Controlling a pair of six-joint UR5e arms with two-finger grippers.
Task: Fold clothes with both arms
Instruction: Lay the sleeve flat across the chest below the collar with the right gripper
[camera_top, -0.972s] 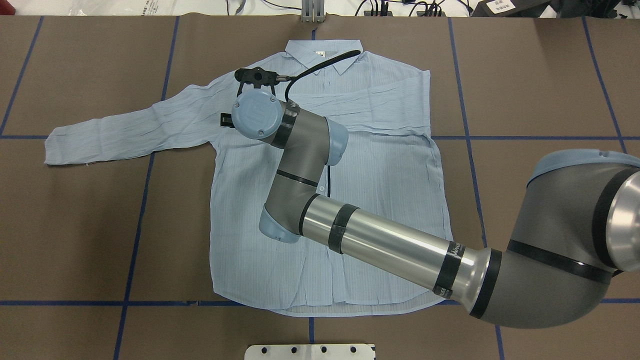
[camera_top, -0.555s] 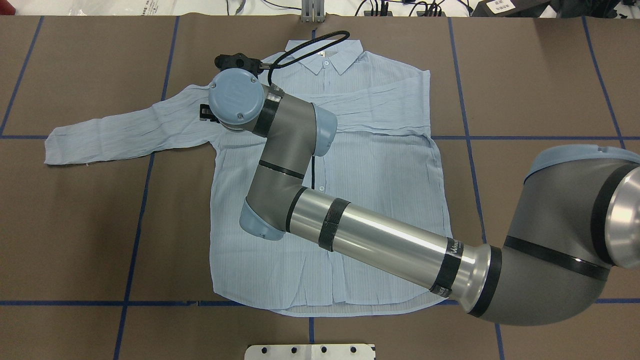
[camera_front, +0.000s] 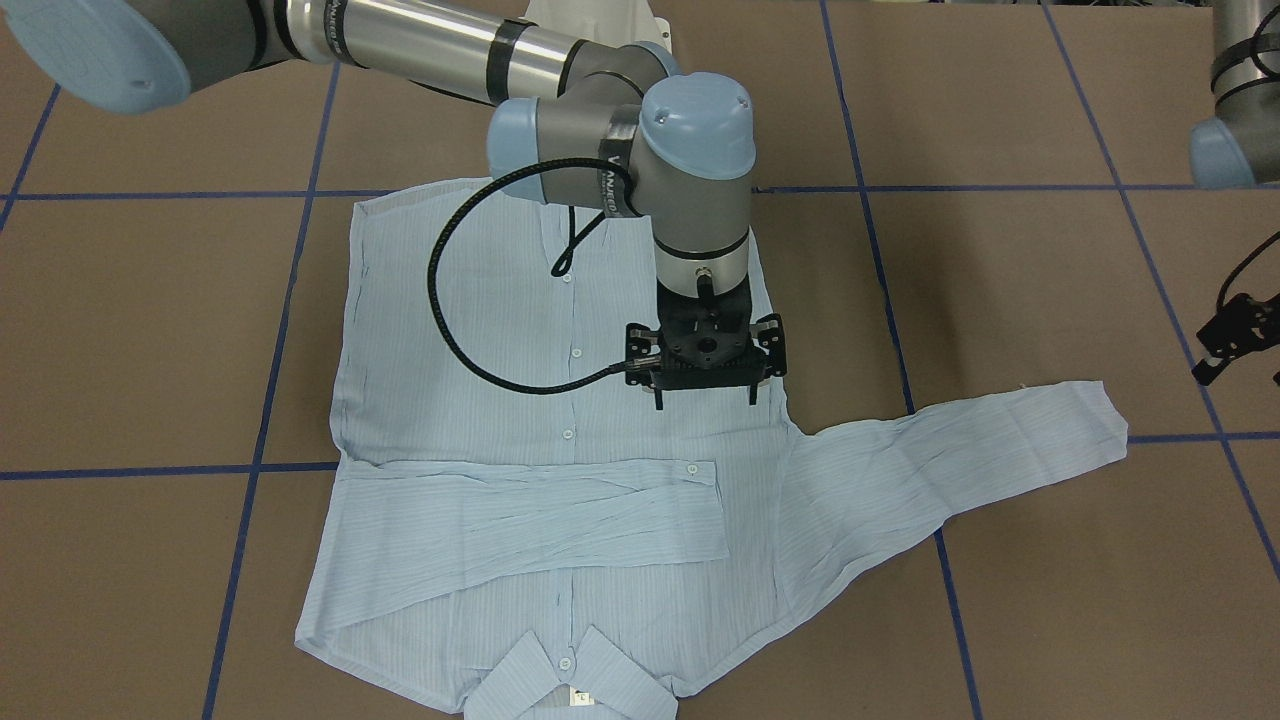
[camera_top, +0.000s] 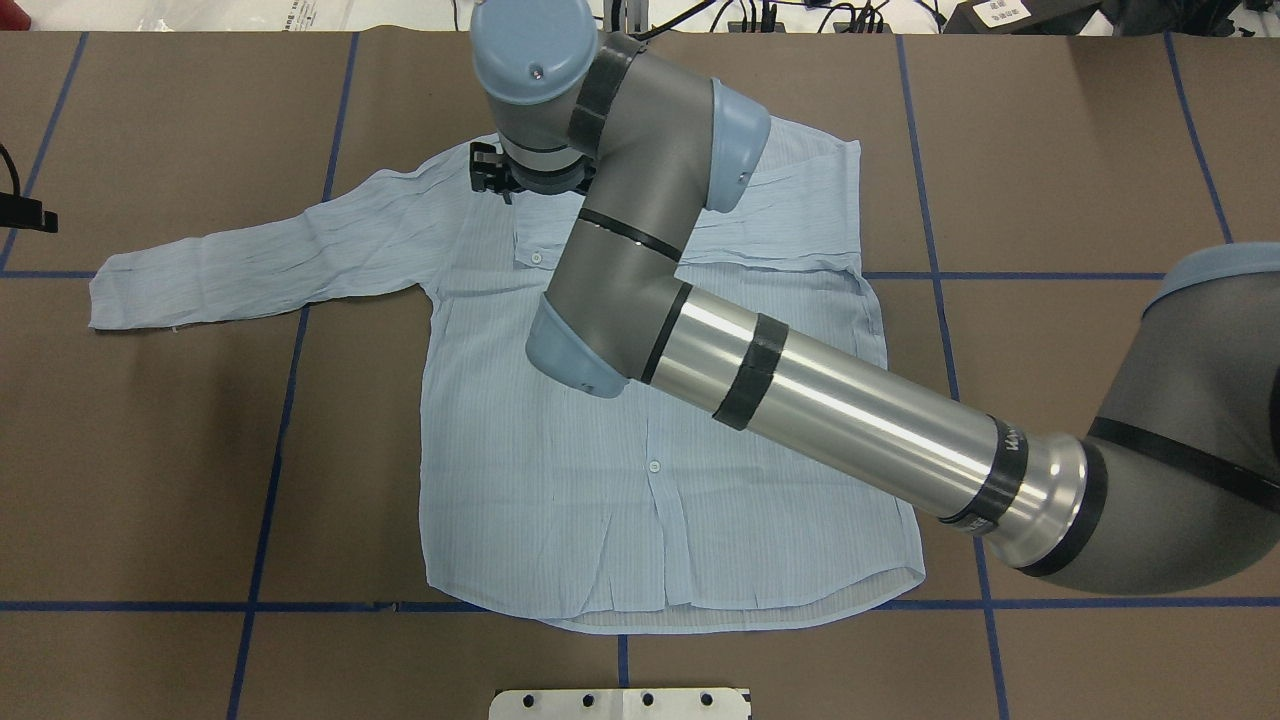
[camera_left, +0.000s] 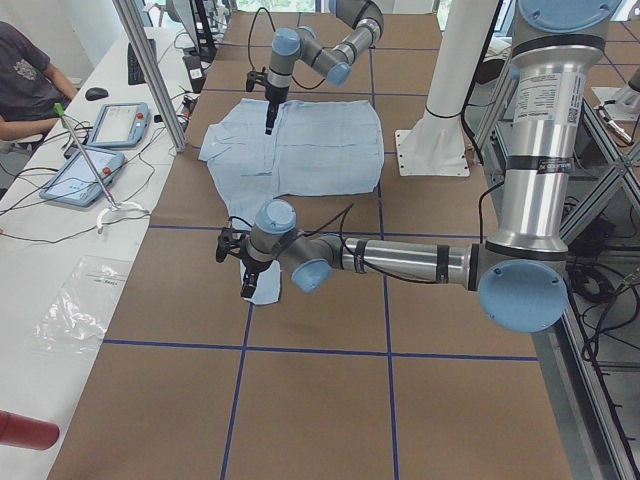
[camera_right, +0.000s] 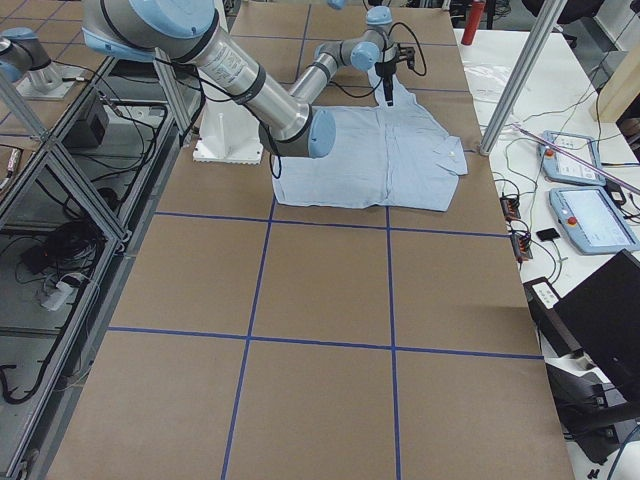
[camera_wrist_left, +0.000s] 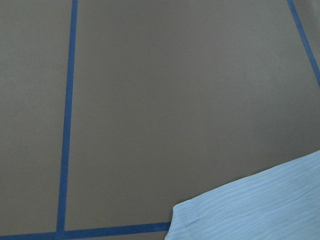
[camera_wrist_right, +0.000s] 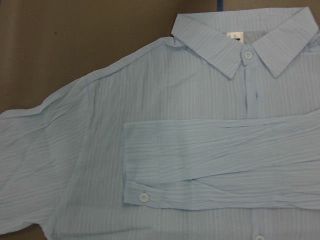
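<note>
right arm (camera_top: 800, 410): outstretched; fingers (camera_front: 660, 402) apart, pointing down | left gripper (camera_front: 1235, 335): hovering; fingers apart

Overhead, front views oppose; both share shirt (camera_top: 520, 450).

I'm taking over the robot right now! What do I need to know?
Right gripper: open, empty, raised over the pale blue striped button-up shirt.
Left gripper: by the outstretched sleeve's cuff; open.
Shirt: flat, front up, on the brown table.
Done: one sleeve folded across the chest.
Left: the other sleeve, then the body.
</note>
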